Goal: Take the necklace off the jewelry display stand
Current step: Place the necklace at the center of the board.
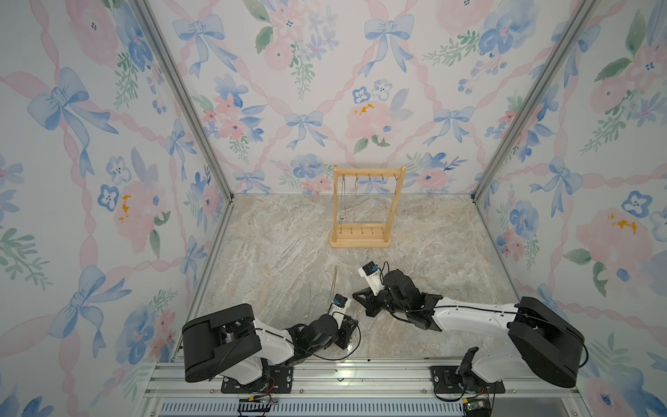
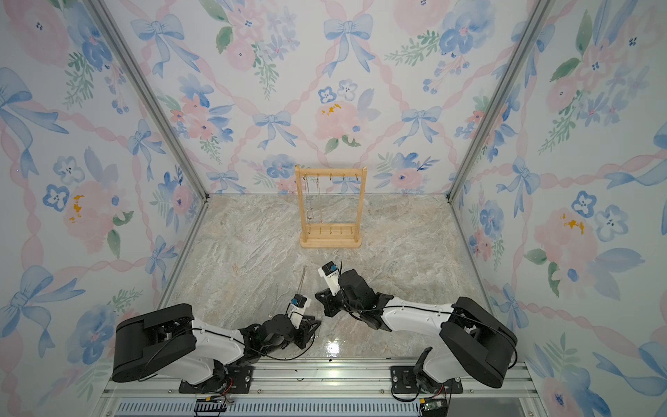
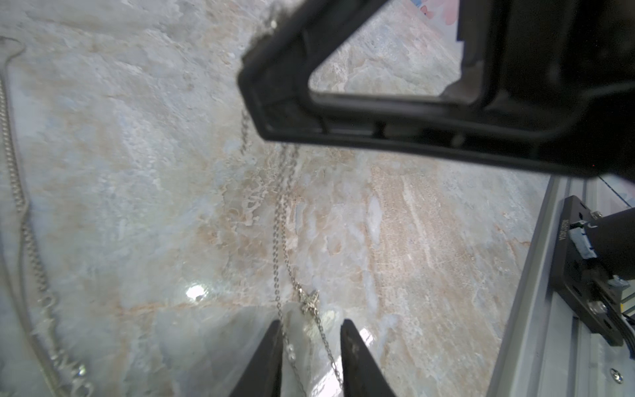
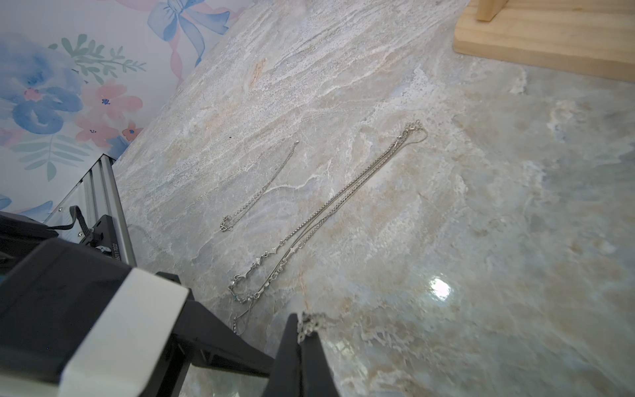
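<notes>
Bench [image 1: 433, 252]: jewelry display stand [image 1: 360, 243] stands upright at the back, both arms well in front of it. Two hanging chains [image 1: 341, 202] are still on the hooks at the stand's left end, the other hooks bare. So my read is partly done.

On the right gripper [image 4: 302, 330] the fingers are clenched on the necklace [image 3: 280, 220], chain bunched at the tips, well clear of the stand. This one is off. What's left looks like handing it over to the left gripper. On the left gripper [image 3: 311, 330] the fingers are released and parted, and the chain runs between them unpinched.

Flat on the bench in front of the stand: long necklace [image 4: 343, 196] and short chain [image 4: 264, 185].

Views:
- Both top views give the stand and its hooks, but the held chain is too fine to make out there.
- Right wrist shows the grip and only a corner of the stand's base.
- Only left wrist shows the star pendant [image 3: 309, 300], low by the left fingertips. Can't tell if it touches the bench.
</notes>
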Controlling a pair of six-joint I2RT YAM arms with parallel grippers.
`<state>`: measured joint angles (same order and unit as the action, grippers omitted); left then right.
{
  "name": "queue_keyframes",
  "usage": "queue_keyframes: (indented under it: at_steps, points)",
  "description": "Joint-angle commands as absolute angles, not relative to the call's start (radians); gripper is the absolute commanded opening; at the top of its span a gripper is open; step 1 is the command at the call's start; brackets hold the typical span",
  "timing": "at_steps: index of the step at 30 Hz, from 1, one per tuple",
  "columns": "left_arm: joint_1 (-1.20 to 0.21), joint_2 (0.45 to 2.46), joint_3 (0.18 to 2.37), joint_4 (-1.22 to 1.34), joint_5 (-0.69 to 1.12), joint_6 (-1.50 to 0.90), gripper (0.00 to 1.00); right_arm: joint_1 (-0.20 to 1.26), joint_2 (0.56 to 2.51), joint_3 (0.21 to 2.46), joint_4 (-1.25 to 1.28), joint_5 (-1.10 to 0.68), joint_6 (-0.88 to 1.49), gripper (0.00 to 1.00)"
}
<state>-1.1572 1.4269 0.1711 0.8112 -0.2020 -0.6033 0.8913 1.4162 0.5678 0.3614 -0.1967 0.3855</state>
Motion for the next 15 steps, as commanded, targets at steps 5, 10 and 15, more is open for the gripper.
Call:
queue_keyframes:
  at_steps: [5,10,15]
  points:
    - [-1.159,1.348,0.153,0.735,-0.231,-0.592,0.3,0.881,1.447,0.609,0.344,-0.173,0.407,0.0]
    - [-1.164,1.302,0.143,0.712,-0.227,-0.599,0.16,0.875,1.461,0.623,0.329,-0.171,0.417,0.0]
    - [-1.178,1.308,0.158,0.712,-0.171,-0.595,0.11,0.87,1.487,0.651,0.308,-0.172,0.416,0.0]
